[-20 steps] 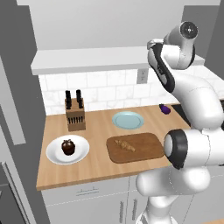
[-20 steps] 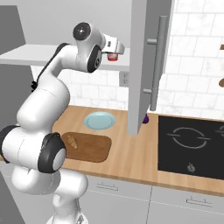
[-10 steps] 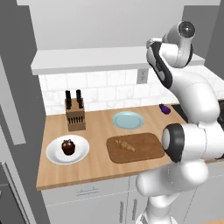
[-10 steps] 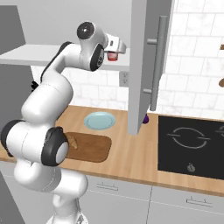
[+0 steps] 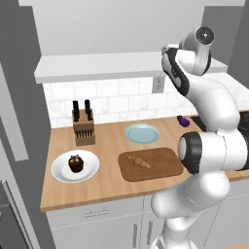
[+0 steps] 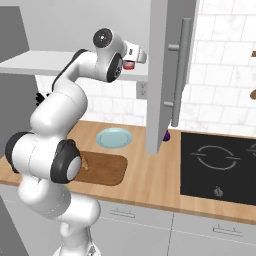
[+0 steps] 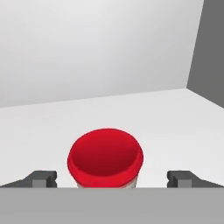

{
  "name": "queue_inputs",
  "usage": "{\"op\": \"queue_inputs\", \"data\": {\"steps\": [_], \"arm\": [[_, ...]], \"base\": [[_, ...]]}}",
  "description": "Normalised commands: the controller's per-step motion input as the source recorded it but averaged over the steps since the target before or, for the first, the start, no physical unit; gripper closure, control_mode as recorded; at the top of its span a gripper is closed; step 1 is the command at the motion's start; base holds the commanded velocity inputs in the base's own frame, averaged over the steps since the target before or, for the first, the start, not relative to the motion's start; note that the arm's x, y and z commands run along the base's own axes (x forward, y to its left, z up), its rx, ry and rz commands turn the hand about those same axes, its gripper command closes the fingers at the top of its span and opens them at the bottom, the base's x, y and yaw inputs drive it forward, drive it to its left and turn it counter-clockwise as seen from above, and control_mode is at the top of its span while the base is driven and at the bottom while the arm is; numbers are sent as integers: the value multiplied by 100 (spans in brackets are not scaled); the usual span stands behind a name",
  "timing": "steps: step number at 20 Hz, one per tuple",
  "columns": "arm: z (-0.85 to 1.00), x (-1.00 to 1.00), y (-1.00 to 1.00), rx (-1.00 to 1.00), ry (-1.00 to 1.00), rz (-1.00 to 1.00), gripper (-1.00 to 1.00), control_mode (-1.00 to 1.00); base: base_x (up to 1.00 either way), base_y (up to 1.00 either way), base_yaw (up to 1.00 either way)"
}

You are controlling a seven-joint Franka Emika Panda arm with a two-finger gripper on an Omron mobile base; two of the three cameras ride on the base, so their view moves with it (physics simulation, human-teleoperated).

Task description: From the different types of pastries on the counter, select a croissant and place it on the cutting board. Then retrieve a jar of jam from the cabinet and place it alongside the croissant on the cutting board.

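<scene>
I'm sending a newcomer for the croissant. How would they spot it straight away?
Find the light-wood counter, then the dark brown cutting board in front of the light-blue plate. The croissant is the small golden-tan crescent lying on that board, unlike the dark cupcake on the white plate.

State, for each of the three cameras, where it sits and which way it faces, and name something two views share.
Left base view: behind the arm's left, looking down over the counter; white arm at right.
Right base view: behind its right, toward the cabinet; arm at left.
Hand view: on the hand, over the jar of jam between the open gripper's fingertips.
Both base views share the cutting board and croissant.
</scene>
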Motion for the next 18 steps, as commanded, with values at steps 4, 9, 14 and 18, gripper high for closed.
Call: {"op": "queue_inputs", "data": {"steps": [4, 9, 14, 18], "arm": [[0, 44, 0, 0, 0, 0, -100, -100], [-5, 16, 0, 0, 0, 0, -100, -100], [-21, 2, 0, 0, 0, 0, -100, -100], [-5, 26, -1, 0, 0, 0, -100, -100]], "base": [[0, 0, 0], [0, 0, 0], [0, 0, 0], [0, 0, 0]]}}
